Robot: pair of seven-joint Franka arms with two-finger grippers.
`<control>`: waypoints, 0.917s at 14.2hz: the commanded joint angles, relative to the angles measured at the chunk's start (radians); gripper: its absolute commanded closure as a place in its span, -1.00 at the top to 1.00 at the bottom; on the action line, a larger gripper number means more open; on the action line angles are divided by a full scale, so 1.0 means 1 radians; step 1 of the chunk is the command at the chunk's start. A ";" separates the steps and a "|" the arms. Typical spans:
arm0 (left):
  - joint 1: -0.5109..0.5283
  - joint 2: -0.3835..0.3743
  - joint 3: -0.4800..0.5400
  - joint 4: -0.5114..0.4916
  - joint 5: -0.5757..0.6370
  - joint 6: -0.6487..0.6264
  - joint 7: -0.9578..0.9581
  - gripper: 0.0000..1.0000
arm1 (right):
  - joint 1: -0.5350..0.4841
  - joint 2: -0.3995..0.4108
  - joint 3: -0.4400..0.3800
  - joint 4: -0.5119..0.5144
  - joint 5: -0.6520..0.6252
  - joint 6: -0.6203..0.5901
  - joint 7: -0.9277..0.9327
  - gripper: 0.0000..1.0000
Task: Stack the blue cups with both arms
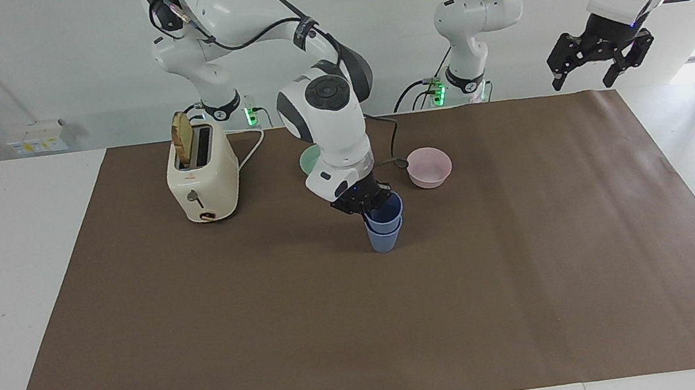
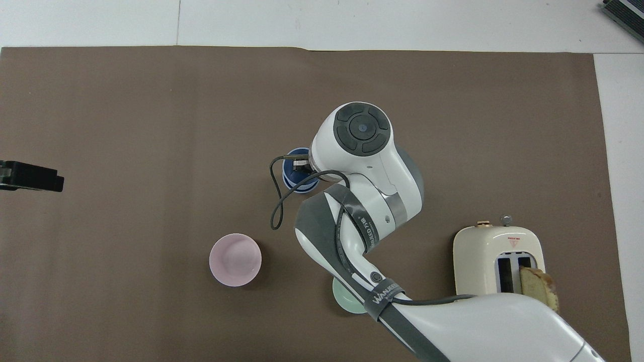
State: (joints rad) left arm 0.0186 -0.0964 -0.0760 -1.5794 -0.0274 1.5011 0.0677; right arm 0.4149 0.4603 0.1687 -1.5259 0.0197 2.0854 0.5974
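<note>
Stacking step: right gripper (image 1: 367, 204) clamped on upper cup (image 1: 385, 209), nested in lower cup (image 1: 384, 237) mid-mat (image 1: 533, 305), well clear of every edge. Left gripper (image 1: 599, 61) parked open above mat side, left arm's end. Next, likely: seat cup fully, release, lift straight up without dragging stack.

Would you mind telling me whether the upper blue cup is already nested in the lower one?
Partly nested. The upper blue cup sits upright inside the lower blue cup, much of its wall showing above the rim, right gripper shut on it.
</note>
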 commanded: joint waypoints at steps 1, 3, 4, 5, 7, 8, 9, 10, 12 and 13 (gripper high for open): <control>0.014 -0.011 -0.004 -0.008 -0.013 -0.009 0.009 1.00 | -0.004 -0.002 0.003 -0.011 -0.006 0.027 0.013 -0.43; 0.014 -0.011 -0.004 -0.008 -0.013 -0.009 0.009 1.00 | -0.004 -0.002 0.005 -0.011 -0.006 0.027 0.013 -0.18; 0.014 -0.011 -0.004 -0.008 -0.013 -0.009 0.009 1.00 | -0.004 -0.002 0.003 -0.011 -0.006 0.025 0.013 -0.15; 0.014 -0.011 -0.004 -0.008 -0.013 -0.009 0.007 1.00 | -0.004 -0.002 0.003 -0.010 -0.006 0.025 0.013 -0.08; 0.014 -0.011 -0.004 -0.008 -0.013 -0.009 0.007 1.00 | -0.002 -0.003 0.003 0.001 -0.007 0.012 0.013 0.14; 0.014 -0.011 -0.004 -0.008 -0.013 -0.009 0.009 1.00 | -0.002 -0.003 0.002 0.003 -0.009 0.009 0.013 0.35; 0.014 -0.011 -0.004 -0.008 -0.013 -0.009 0.007 1.00 | -0.005 -0.008 0.000 0.004 -0.007 0.007 0.012 0.60; 0.014 -0.011 -0.004 -0.008 -0.013 -0.009 0.007 1.00 | -0.016 -0.011 -0.001 0.013 -0.009 0.001 0.010 1.00; 0.014 -0.011 -0.004 -0.008 -0.013 -0.009 0.007 1.00 | -0.040 -0.038 -0.005 0.039 -0.009 -0.051 0.004 1.00; 0.014 -0.011 -0.004 -0.008 -0.013 -0.009 0.009 1.00 | -0.053 -0.048 -0.005 0.059 -0.010 -0.095 -0.002 1.00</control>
State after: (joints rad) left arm 0.0186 -0.0964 -0.0760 -1.5794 -0.0274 1.5008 0.0677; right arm 0.3940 0.4446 0.1558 -1.4949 0.0172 2.0588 0.5974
